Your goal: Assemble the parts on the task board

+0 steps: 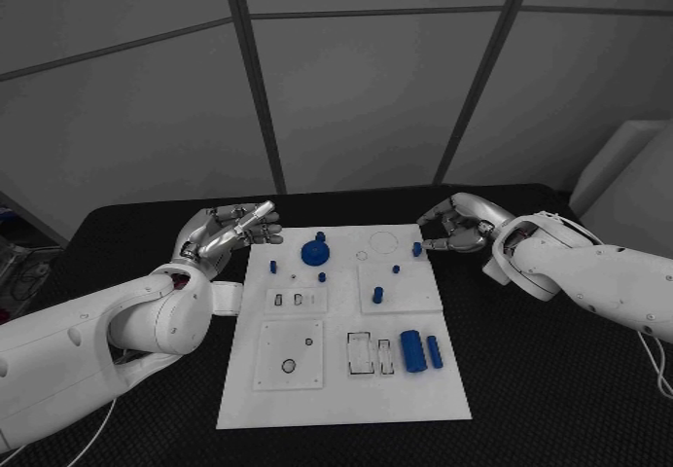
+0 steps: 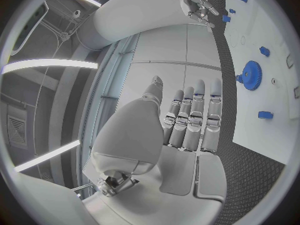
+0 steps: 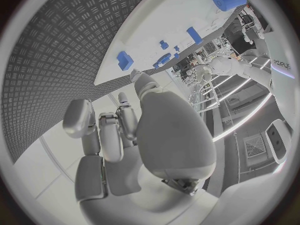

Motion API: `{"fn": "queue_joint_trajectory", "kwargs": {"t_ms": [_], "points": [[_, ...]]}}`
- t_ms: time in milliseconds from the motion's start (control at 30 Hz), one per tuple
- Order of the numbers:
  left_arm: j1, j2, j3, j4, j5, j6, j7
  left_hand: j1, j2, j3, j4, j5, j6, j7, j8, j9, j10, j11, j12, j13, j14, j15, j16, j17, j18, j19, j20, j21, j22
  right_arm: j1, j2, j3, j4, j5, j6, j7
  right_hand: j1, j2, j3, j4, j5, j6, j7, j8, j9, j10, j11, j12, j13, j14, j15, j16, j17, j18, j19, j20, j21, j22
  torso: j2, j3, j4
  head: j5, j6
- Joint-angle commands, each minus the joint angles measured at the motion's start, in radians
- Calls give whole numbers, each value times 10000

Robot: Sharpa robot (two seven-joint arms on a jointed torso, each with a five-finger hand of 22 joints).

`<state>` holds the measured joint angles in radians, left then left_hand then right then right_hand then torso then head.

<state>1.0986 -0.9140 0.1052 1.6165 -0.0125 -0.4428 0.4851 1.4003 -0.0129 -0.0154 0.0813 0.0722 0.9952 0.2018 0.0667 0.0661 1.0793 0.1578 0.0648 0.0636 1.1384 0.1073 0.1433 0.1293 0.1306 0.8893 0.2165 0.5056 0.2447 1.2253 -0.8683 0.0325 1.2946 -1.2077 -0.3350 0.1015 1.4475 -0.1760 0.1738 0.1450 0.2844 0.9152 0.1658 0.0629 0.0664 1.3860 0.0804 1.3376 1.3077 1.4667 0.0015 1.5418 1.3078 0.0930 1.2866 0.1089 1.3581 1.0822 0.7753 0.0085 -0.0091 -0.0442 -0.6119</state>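
The white board (image 1: pixel 351 389) lies mid-surface (image 1: pixel 561 389), carrying a blue gear (image 1: pixel 316 254), a thick blue cylinder (image 1: pixel 412 351) and small blue pegs. My left robot hand (image 1: pixel 231 232) hovers beside it, fingers straight, empty. My right robot hand (image 1: pixel 451 229) is curled, holding nothing.

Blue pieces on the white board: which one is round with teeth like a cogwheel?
The blue gear, at the board's far end nearer the left hand. It is a wide toothed disc; the other blue pieces are plain pegs or cylinders.
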Motion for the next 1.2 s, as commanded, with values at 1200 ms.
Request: {"fn": "queue_joint_trajectory", "kwargs": {"t_ms": [1200], "points": [[9, 21, 9, -42, -68, 93, 84, -9, 89, 12, -75, -56, -17, 20, -24, -6, -79, -9, -17, -4, -36, 33, -41, 16, 477, -95, -20, 44, 15, -326, 440, 0, -364, -272, 558, -515, -163, 499, -75, 70, 90, 902, -141, 515, 155, 120, -143, 168, 234, 861, -56, -10, 1875, 19, 103, -24, 7, 172, -8, 6, -2, 24, -49]]}}
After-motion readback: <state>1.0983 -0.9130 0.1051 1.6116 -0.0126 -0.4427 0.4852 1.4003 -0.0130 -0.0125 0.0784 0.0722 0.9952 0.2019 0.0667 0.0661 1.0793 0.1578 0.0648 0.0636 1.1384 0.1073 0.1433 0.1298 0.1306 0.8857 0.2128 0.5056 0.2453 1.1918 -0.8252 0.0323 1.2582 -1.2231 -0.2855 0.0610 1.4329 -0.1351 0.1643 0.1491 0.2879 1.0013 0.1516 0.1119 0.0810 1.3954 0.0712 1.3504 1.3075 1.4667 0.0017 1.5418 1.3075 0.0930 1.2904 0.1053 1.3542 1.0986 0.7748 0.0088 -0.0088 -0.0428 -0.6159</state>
